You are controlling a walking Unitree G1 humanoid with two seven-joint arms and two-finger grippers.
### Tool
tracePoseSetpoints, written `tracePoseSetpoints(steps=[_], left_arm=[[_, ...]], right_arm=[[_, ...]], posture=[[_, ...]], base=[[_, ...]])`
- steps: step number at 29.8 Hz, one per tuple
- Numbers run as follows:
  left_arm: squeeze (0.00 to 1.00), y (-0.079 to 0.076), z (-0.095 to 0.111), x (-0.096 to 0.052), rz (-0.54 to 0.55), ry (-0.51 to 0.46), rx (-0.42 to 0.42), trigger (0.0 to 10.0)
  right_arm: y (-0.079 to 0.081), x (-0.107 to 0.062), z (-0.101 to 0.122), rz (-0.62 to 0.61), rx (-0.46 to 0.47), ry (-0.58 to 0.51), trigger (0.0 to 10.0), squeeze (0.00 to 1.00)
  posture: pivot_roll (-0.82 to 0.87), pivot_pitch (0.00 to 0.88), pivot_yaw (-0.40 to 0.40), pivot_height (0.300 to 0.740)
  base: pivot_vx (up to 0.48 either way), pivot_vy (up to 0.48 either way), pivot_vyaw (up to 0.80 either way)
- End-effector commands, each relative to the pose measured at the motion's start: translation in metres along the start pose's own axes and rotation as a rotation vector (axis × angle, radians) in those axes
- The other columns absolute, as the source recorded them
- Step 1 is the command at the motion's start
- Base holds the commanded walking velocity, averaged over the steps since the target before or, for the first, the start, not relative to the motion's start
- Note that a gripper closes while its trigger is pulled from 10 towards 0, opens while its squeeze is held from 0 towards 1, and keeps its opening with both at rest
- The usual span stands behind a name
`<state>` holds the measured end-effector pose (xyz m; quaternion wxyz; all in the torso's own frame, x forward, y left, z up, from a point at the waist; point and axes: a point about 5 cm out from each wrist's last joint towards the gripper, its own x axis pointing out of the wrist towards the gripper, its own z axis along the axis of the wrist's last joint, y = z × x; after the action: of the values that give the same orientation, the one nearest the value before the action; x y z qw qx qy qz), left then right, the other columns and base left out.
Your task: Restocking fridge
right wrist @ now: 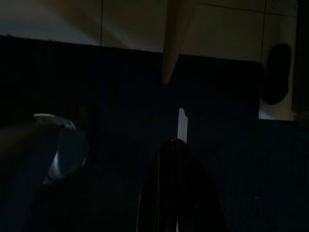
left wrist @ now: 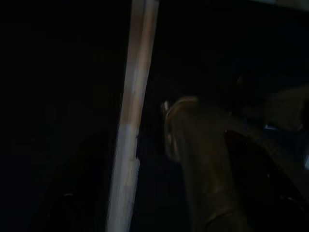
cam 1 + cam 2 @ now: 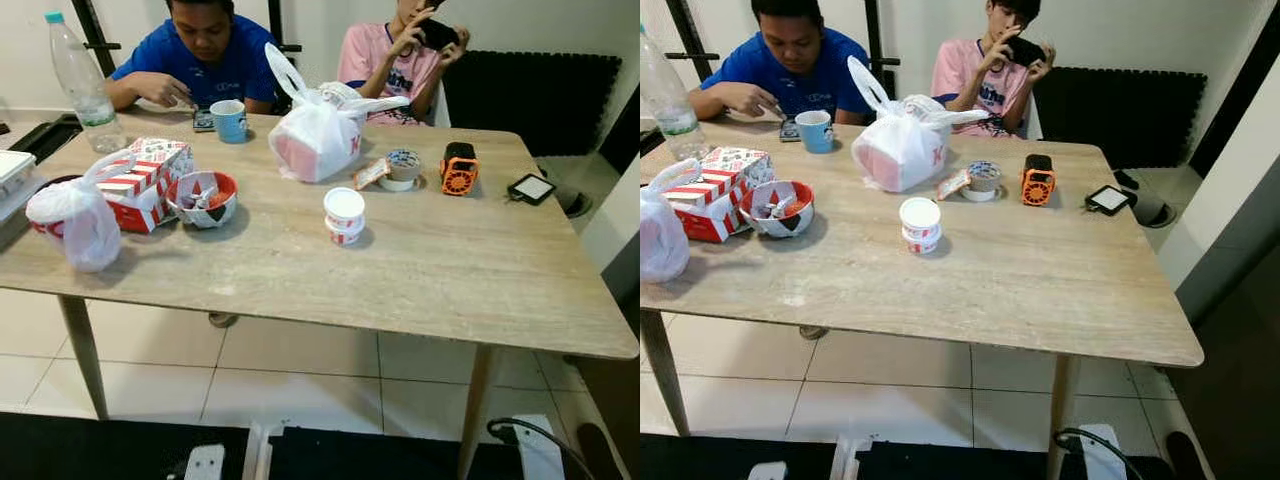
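Small lidded cup stood upright at frame centre on the wooden table; white lid, red-white print, short vertical axis. Judged likeliest restock item. It lay ahead of and above both arms, which hung low under the table edge; neither clearly nearer. Tied white plastic bag sat just behind it, upper centre. Red bowl and striped box at left. Two people sat at the far side. Left gripper and right gripper dark; finger opening cannot be told.
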<state>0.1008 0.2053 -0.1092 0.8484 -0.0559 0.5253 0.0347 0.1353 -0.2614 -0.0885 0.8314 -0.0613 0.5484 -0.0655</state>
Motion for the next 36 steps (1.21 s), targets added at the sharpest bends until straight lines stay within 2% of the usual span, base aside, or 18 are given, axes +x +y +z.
tracePoseSetpoints(steps=[1,4,9,13,16,19,20,22,23,24,25,27,28,32,36], left_arm=[[0.00,0.002,-0.009,-0.002,0.013,0.027,-0.016,10.0],[0.00,0.004,-0.017,-0.004,0.023,0.039,-0.040,10.0],[0.00,0.005,-0.014,-0.004,0.025,0.030,-0.054,10.0],[0.00,0.010,-0.003,-0.003,0.037,-0.003,-0.057,10.0],[0.00,0.014,0.000,-0.003,0.051,-0.015,-0.044,10.0],[0.00,0.018,0.013,-0.002,0.070,-0.054,-0.008,10.0],[0.00,0.022,0.017,-0.002,0.082,-0.065,0.017,10.0],[0.00,0.025,0.024,-0.002,0.092,-0.079,0.048,10.0],[0.00,0.029,0.029,-0.002,0.103,-0.090,0.076,10.0],[0.00,0.029,0.029,-0.002,0.103,-0.090,0.076,10.0],[0.00,0.034,0.042,-0.002,0.111,-0.106,0.144,10.0],[0.00,0.036,0.050,-0.002,0.112,-0.118,0.173,10.0],[0.00,0.037,0.060,-0.002,0.113,-0.135,0.207,10.0],[0.00,0.036,0.070,-0.001,0.109,-0.154,0.244,10.0],[0.00,0.034,0.072,0.000,0.095,-0.157,0.262,10.0]], right_arm=[[-0.006,-0.001,0.001,-0.021,-0.005,-0.009,10.0,0.00],[-0.012,-0.001,0.007,-0.046,0.022,-0.023,10.0,0.00],[-0.014,-0.001,0.010,-0.056,0.032,-0.033,10.0,0.00],[-0.019,-0.002,0.018,-0.067,0.022,-0.052,10.0,0.00],[-0.021,-0.002,0.019,-0.070,0.018,-0.054,10.0,0.00],[-0.021,-0.002,0.020,-0.072,0.026,-0.060,10.0,0.00],[-0.020,-0.002,0.016,-0.075,0.036,-0.054,10.0,0.00],[-0.018,-0.002,0.013,-0.077,0.058,-0.050,10.0,0.00],[-0.017,-0.002,0.007,-0.077,0.076,-0.043,10.0,0.00],[-0.017,-0.002,0.007,-0.077,0.076,-0.043,10.0,0.00],[-0.013,-0.002,-0.004,-0.076,0.088,-0.021,10.0,0.00],[-0.011,-0.002,-0.010,-0.075,0.096,-0.010,10.0,0.00],[-0.009,-0.003,-0.019,-0.075,0.109,0.004,10.0,0.00],[-0.005,-0.004,-0.033,-0.072,0.117,0.032,10.0,0.00],[0.000,-0.006,-0.047,-0.069,0.128,0.059,10.0,0.00]], posture=[[0.05,0.000,-0.053,0.740],[0.05,0.000,-0.047,0.740],[0.04,0.000,-0.047,0.740],[0.05,0.000,-0.080,0.740],[0.05,0.000,-0.066,0.740],[0.04,0.000,-0.053,0.740],[0.01,0.000,-0.012,0.740],[0.01,0.000,-0.012,0.740],[-0.02,0.000,0.022,0.740],[-0.02,0.000,0.022,0.740],[-0.04,0.000,0.035,0.740],[-0.07,0.000,0.057,0.740],[-0.08,0.000,0.072,0.740],[-0.09,0.008,0.093,0.740],[-0.11,0.021,0.104,0.740]], base=[[0.000,0.000,0.00],[0.000,0.000,0.00],[0.000,0.000,0.00],[0.000,0.000,0.00],[0.000,0.000,0.00],[0.000,0.000,0.00],[0.000,0.000,0.00],[0.000,0.000,0.00],[0.000,0.000,0.00],[0.000,0.000,0.00],[0.000,0.000,0.00],[0.000,0.000,0.00],[0.000,0.000,0.00],[0.000,0.000,0.00],[0.000,0.000,0.00]])
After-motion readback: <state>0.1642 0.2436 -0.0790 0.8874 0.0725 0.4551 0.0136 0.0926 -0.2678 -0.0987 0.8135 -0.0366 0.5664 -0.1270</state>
